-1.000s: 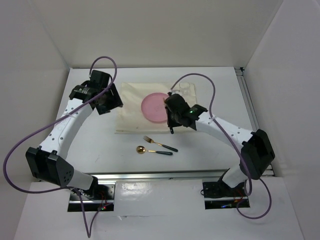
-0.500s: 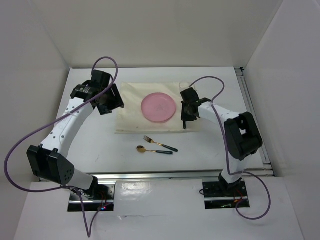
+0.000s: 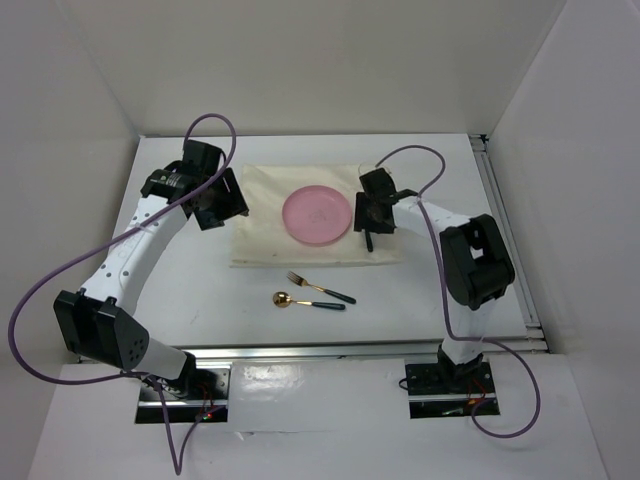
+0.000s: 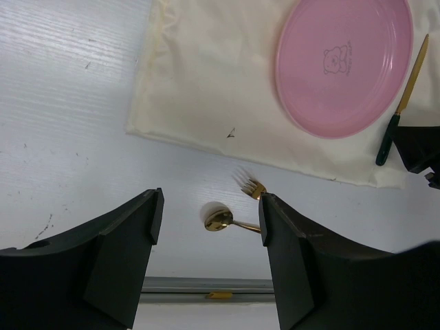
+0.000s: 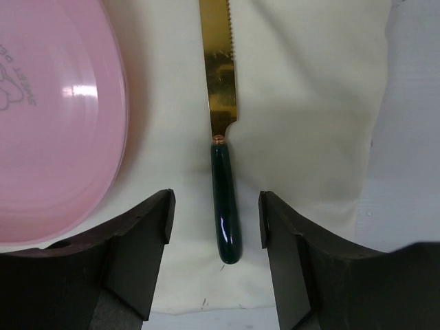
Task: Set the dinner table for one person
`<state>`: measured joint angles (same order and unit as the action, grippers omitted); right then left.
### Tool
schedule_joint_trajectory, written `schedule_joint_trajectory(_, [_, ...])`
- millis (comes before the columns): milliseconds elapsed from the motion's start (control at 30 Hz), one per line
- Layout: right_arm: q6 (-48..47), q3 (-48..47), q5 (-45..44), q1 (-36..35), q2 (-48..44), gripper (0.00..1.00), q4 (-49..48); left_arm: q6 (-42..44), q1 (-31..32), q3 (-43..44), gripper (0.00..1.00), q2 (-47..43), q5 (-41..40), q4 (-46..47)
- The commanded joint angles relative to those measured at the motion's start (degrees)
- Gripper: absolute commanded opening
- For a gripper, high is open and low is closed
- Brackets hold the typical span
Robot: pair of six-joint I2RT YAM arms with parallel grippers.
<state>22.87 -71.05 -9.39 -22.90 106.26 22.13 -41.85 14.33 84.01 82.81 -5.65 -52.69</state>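
On cloth [image 5: 302,103] beside plate [image 5: 55,124], knife [image 5: 223,172] laid flat, right tool [image 5: 214,206] spread open astride its handle, left tool [image 4: 211,203] open, nothing gripped.

No words or numbers can be read. The pink plate [image 4: 344,65] carries a small bear outline with lettering too tiny to make out.

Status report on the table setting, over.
Left pincer, right pincer open. Green-handled gold knife on cream cloth beside round pink plate. Gold fork, spoon on white table.
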Motion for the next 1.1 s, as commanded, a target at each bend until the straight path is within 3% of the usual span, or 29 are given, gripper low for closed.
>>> schedule_joint_trajectory(0, [0.4,-2.4,-1.9,0.3,-4.9,0.64,0.1,1.7,-0.4,0.2,0.74,-0.4,0.5,0.6])
schedule_joint_trajectory(167, [-2.8,3.3,4.5,-1.8,-15.8,0.55,1.5,2.7,-0.4,0.8,0.74,-0.4,0.5,0.6])
schedule_joint_trajectory(333, [-6.6,14.2,10.7,-12.8,-23.7,0.54,3.1,2.7,-0.4,2.0,0.74,-0.4,-0.6,0.6])
schedule_joint_trajectory(533, [-8.4,16.3,5.6,-26.2,-20.3,0.55,5.7,2.7,-0.4,2.0,0.74,0.2,0.6,1.1])
schedule_joint_trajectory(1067, [-14.6,13.1,2.9,-28.0,-8.0,0.52,1.4,2.7,-0.4,0.9,0.74,-0.4,1.2,1.1])
